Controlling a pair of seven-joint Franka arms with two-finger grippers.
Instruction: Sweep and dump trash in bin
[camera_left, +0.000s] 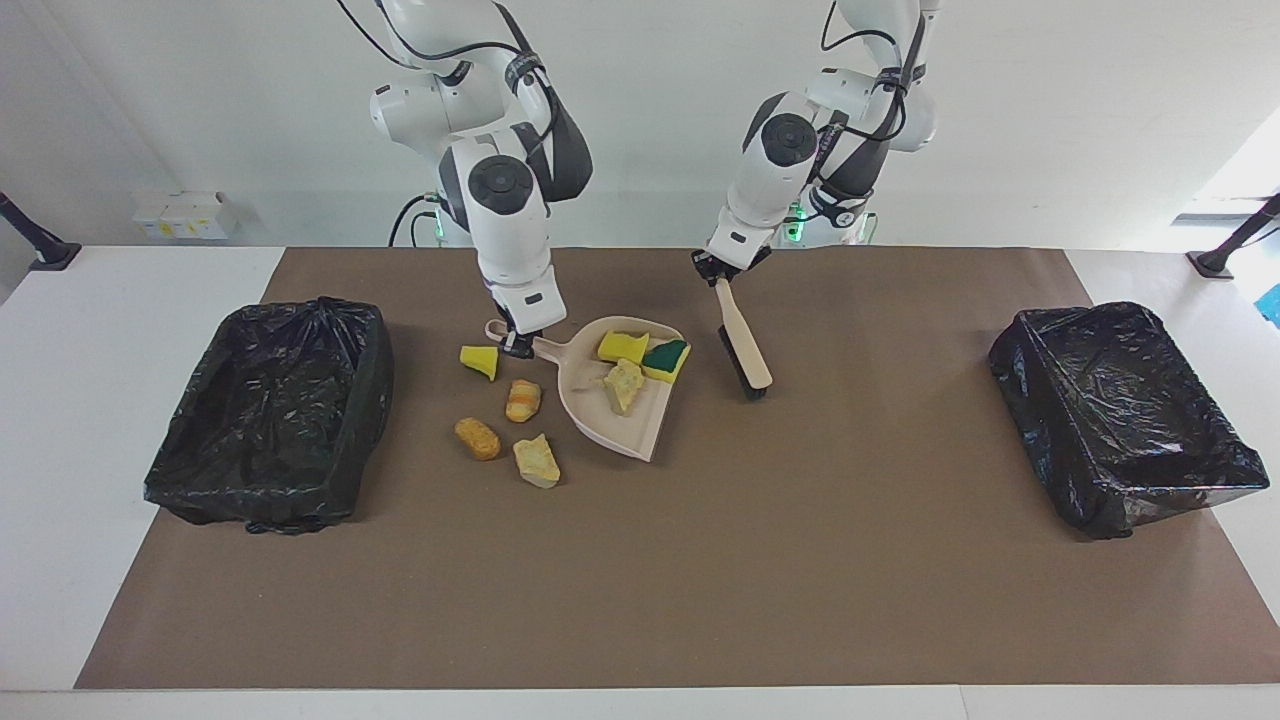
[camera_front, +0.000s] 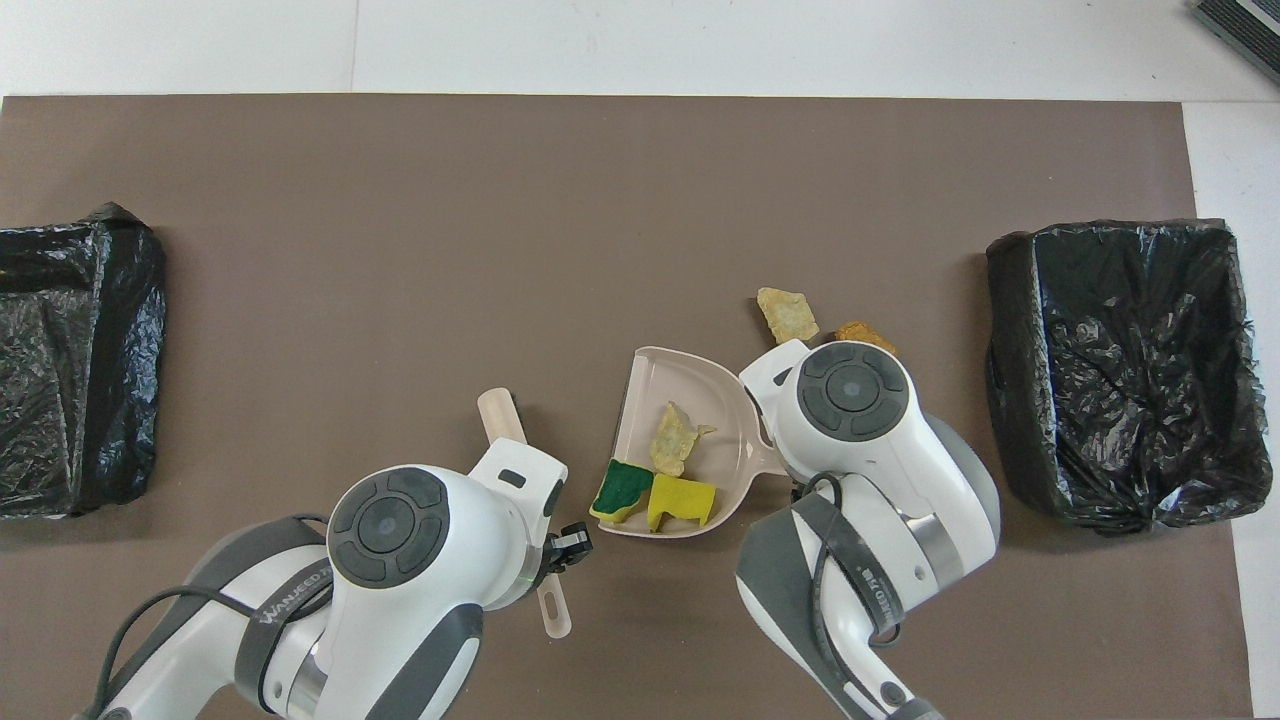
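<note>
On the brown mat (camera_left: 640, 560) that covers the table, a beige dustpan (camera_left: 640, 425) lies between the two arms, mouth turned toward the left arm's end of the table. Right pincer (camera_left: 517, 345), closed on the dustpan's handle. Left pincer (camera_left: 722, 272), closed on the handle of a hand brush (camera_left: 745, 352), which slants down to the mat beside the dustpan, toward the left arm's end of the table; bristles at or just above the mat, contact not clear. Three pieces of trash lie in the dustpan: a yellow sponge chunk (camera_left: 622, 346), a green-and-yellow sponge chunk (camera_left: 667, 356) and a pale crumbly lump (camera_left: 622, 385). Four pieces lie on the mat, toward the right arm's end: a yellow wedge (camera_left: 480, 360) close to the dustpan handle, a striped bread piece (camera_left: 523, 400), an orange nugget (camera_left: 478, 438) and a pale bread piece (camera_left: 537, 461). Two bins lined with black bags, one (camera_left: 270, 415) at the right arm's end, one (camera_left: 1125, 415) at the left arm's end.
</note>
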